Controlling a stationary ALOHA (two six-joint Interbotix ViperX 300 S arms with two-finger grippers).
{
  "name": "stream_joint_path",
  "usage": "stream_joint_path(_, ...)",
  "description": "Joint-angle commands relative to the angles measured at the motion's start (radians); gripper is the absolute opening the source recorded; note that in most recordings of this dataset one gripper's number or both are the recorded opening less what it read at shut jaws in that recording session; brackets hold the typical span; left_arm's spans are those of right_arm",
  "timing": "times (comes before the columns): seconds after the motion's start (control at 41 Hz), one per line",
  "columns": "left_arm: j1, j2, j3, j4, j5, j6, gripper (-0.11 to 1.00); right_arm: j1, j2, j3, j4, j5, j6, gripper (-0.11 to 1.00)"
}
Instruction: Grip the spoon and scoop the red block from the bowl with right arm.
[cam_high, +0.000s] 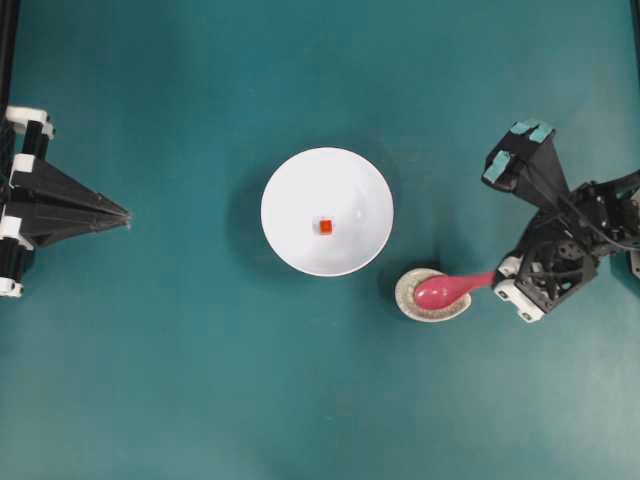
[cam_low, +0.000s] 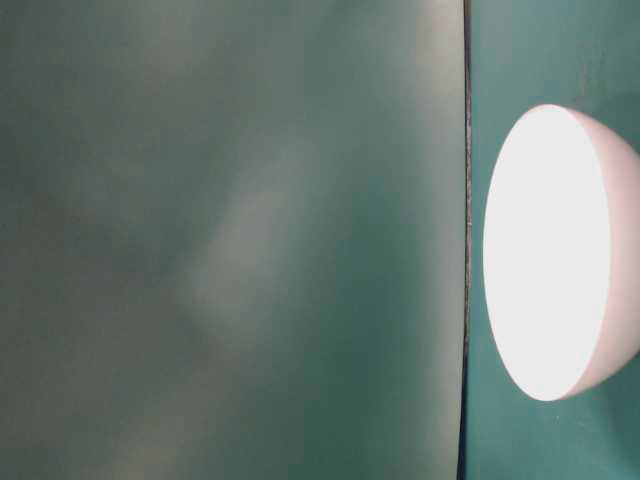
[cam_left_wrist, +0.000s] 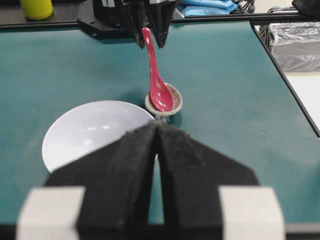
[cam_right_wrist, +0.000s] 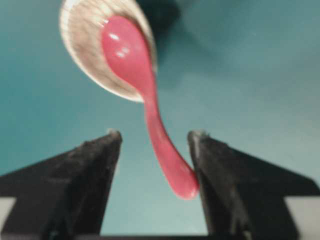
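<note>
The work surface is a flat teal-green table mat (cam_high: 180, 380); in the left wrist view its far edge shows a black frame rail, a yellow cylindrical container (cam_left_wrist: 36, 8), blue cloth (cam_left_wrist: 207, 7) and a plastic-wrapped grey bundle (cam_left_wrist: 296, 45). The round plain white bowl (cam_high: 290, 235) sits near the table centre, with the tiny red-orange cube (cam_high: 325, 226) lying on its floor. Just beside the bowl, toward the right arm, stands a small speckled beige oval dish (cam_high: 408, 298); the scoop of the glossy pink-magenta soup spoon (cam_high: 445, 291) rests in it, the handle angled upward. The right gripper (cam_right_wrist: 155, 137) points down at the handle end with its jaws spread apart on either side of it, the handle near one jaw; no grip is applied. The left gripper (cam_left_wrist: 158, 131) is level, well apart from the bowl, its jaws pressed together and holding nothing.
</note>
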Motion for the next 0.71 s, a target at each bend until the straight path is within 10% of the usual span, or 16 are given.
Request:
stream_joint_path(0.0, -0.003, 0.009, -0.023, 0.002, -0.008, 0.000, 0.00, 0.002, -0.011, -0.031, -0.008, 0.055, 0.000, 0.59)
stream_joint_path(0.195, -0.003, 0.009, -0.023, 0.002, -0.008, 0.005, 0.00, 0.028, -0.029, -0.032, -0.064, 0.071, -0.034, 0.60)
stream_joint_path(0.439, -0.003, 0.009, -0.023, 0.002, -0.006, 0.008, 0.00, 0.150, -0.091, 0.069, -0.396, -0.279, -0.074, 0.60)
stream_joint_path(0.684, -0.003, 0.002, -0.025, 0.002, 0.008, -0.005, 0.00, 0.161, -0.080, 0.252, -0.414, -0.672, -0.071, 0.60)
